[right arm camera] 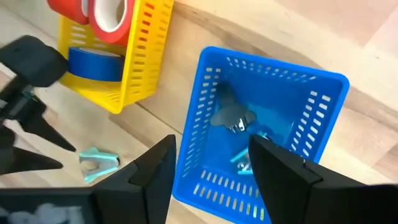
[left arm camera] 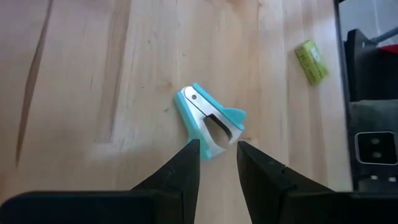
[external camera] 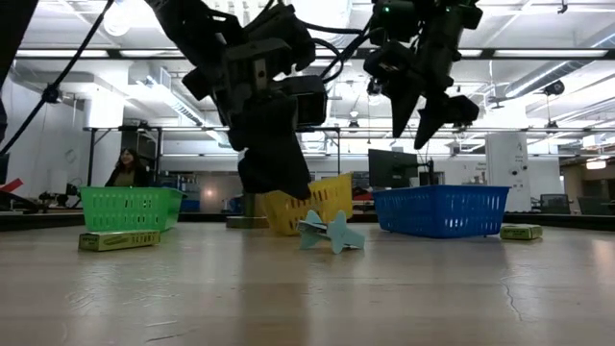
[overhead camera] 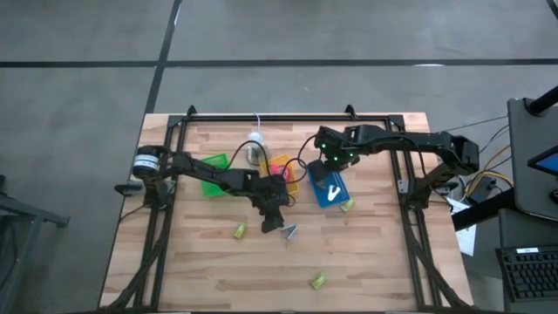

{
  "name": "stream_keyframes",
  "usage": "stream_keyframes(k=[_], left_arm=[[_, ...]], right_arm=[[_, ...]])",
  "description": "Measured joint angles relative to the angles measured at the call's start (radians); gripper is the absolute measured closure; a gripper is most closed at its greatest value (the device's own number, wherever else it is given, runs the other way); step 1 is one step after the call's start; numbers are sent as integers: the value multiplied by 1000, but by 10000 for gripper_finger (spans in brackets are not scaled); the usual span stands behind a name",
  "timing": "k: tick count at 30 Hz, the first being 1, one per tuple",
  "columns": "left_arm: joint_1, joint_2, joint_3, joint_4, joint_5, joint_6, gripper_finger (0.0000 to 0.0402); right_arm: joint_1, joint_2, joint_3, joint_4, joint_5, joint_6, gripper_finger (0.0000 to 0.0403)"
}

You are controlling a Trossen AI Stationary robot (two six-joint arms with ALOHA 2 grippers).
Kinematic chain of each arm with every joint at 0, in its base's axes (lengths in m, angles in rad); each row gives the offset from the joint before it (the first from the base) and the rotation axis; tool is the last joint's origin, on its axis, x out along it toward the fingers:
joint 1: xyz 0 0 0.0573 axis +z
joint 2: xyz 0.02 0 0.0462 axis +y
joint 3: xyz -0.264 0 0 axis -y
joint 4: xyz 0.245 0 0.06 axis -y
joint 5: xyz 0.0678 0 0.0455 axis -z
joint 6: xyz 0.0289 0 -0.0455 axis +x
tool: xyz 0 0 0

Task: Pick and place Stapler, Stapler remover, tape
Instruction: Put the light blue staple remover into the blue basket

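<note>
**Left gripper lined up over staple remover**

At table centre, in front of the yellow basket (overhead camera: 281, 171), the teal staple remover (left arm camera: 208, 121) lies flat on the wood. Left gripper (left arm camera: 217, 157) hovers just above it, fingers slightly apart, holding nothing. In the left wrist view the remover sits just ahead of the fingertips, its long axis skewed to the finger gap, jaw end toward the gripper, pivot end away. Left arm is far nearer. Right gripper (right arm camera: 211, 155) hangs over the blue basket (right arm camera: 323, 93), open, empty. Judgement: descend, maybe rotate the wrist first.

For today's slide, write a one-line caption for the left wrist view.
Left gripper hovers open above a teal staple remover lying on the wooden table.
</note>
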Motion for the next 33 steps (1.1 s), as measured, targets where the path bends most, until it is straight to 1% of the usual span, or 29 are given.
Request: stream_keyframes(k=[4, 9, 13, 15, 18, 20, 22, 24, 26, 29, 33], left_arm=[[-1, 5, 7, 4, -6, 6, 293], [-7, 6, 9, 3, -27, 49, 293], [-10, -10, 9, -15, 26, 76, 293], [-14, -39, 9, -37, 26, 58, 293], [-19, -91, 9, -46, -24, 66, 293], [-28, -127, 9, -50, -97, 94, 293], [-49, -165, 9, -50, -191, 142, 293], [-78, -187, 10, -45, -255, 169, 294], [-99, -187, 10, -48, -268, 167, 294], [-122, -166, 9, -60, -279, 125, 294], [-142, -134, 4, -55, -354, 108, 294]], right_arm=[[0, 0, 6, -1, 2, 1, 209], [0, 0, 8, 0, 2, 3, 207], [0, 0, 8, 0, 1, 6, 209], [0, 0, 8, 1, 0, 8, 211], [0, 0, 8, 1, 0, 8, 211], [-1, 0, 8, 2, 0, 8, 211], [-1, 0, 8, 3, 1, 1, 213], [-1, 0, 8, 3, 5, -10, 215], [0, 0, 8, 4, 23, -18, 216], [0, 0, 8, 4, 51, -25, 220], [0, 0, 7, 7, 77, -34, 223]])
